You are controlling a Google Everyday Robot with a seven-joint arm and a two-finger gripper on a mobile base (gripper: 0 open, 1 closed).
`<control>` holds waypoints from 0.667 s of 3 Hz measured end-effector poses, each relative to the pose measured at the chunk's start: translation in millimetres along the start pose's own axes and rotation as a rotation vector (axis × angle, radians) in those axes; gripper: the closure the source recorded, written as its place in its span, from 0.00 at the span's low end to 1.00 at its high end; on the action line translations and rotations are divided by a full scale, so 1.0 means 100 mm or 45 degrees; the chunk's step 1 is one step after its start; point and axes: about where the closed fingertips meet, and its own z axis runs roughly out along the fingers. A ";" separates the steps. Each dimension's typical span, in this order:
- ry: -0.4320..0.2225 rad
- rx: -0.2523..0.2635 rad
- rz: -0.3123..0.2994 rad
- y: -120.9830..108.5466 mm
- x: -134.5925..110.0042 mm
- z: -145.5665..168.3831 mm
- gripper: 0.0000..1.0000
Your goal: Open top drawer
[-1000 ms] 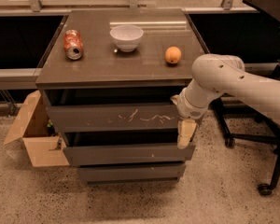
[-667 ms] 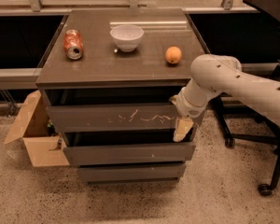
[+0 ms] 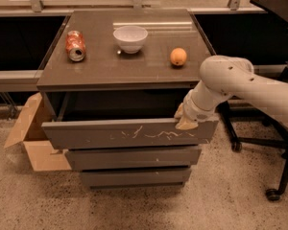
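Note:
The top drawer is a wide dark grey-brown handleless front with white squiggly scratches across its middle-right. It stands pulled partway out of the cabinet, with a dark gap showing above and behind its front panel. My gripper is at the right end of the drawer's top edge, resting on or over the front panel. The white arm reaches in from the right.
On the cabinet top lie a crushed red can, a white bowl and an orange. Two shorter drawers are shut below. An open cardboard box stands at the left, and a wheeled chair base at the right.
The top drawer has slid out toward the camera, opening a dark gap under the cabinet top. My gripper has barely moved and is now at the drawer's top edge.

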 end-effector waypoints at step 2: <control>-0.020 -0.002 -0.014 0.15 -0.08 -0.08 1.00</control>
